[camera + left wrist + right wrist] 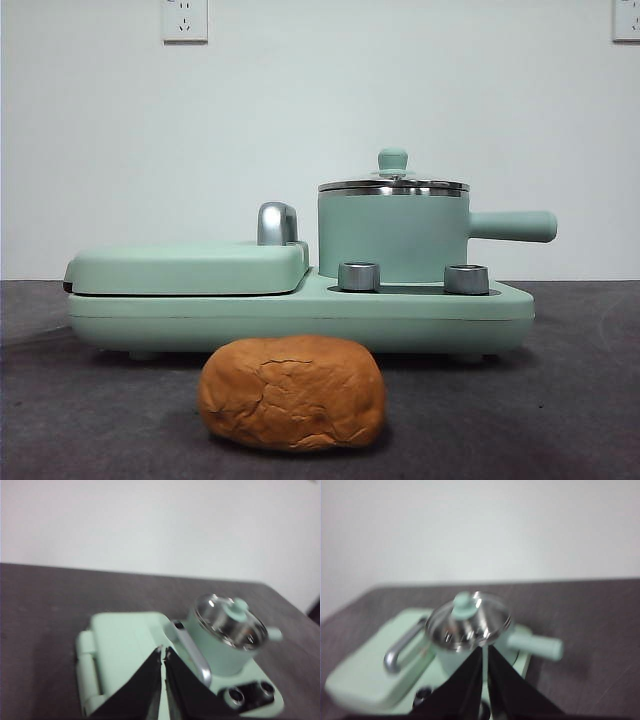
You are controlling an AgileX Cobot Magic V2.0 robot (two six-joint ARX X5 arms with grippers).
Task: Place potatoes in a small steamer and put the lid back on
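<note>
One orange-brown potato (pixel 292 392) with cracked skin lies on the dark table in front of the appliance, near the front edge. The mint-green small steamer (pixel 393 238) stands on the right half of the appliance base, its straight handle (pixel 513 226) pointing right. The glass lid (pixel 393 184) with a mint-green knob sits on the steamer. Neither arm shows in the front view. My left gripper (pixel 164 655) hovers shut in front of the appliance, with the steamer (pixel 220 647) and lid (pixel 229 621) beyond it. My right gripper (pixel 485 650) hangs shut well short of the lid (pixel 469 621).
A flat mint-green grill cover (pixel 188 268) with a chrome handle (pixel 277 223) fills the left half of the appliance base (pixel 300 315). Two steel dials (pixel 359 276) sit at the base's front right. A white wall with sockets stands behind.
</note>
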